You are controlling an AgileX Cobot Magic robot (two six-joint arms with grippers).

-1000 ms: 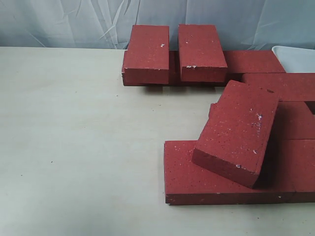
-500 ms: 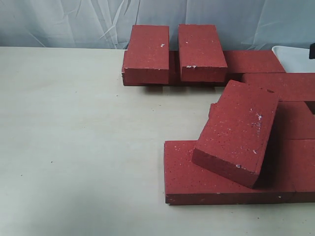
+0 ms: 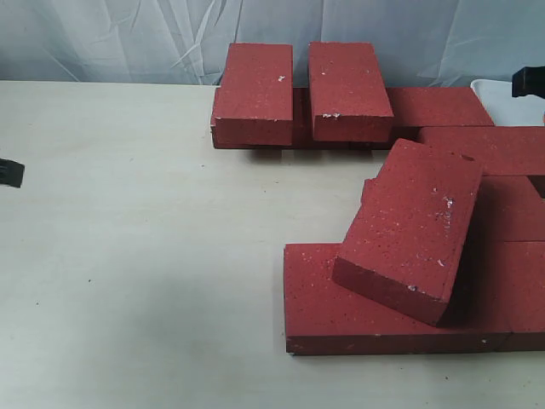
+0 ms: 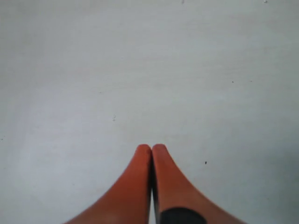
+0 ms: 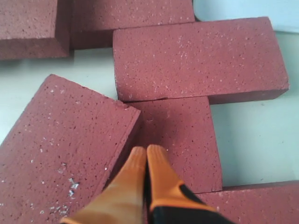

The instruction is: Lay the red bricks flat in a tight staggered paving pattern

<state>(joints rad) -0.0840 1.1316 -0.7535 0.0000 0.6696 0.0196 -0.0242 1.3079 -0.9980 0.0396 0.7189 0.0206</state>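
A pale wooden table [image 3: 128, 256] fills most of the exterior view, with a wrinkled blue-grey backdrop [image 3: 102, 34] hanging behind its far edge. The red bricks [image 3: 502, 213] are gathered on the right half of the table, some flat on the surface and some lying on others, so the paving is loose and uneven. Along the far edge a flat row [image 3: 438, 106] carries two stacked bricks [image 3: 254, 85] side by side with a narrow gap between them. Nearer the camera, a front brick [image 3: 319, 302] lies long and flat at the edge of the group. A tilted brick [image 3: 410, 228] leans across it, one end low on the front brick and the far end raised on the bricks behind. A white object [image 3: 511, 100] shows at the right edge, just behind the bricks. The right gripper [image 5: 146, 151] hovers over the seam between the tilted brick and a flat one, its orange fingers pressed together and holding nothing. The left gripper [image 4: 151, 149] hangs over bare table, well apart from the bricks, its fingers likewise pinched together and empty.
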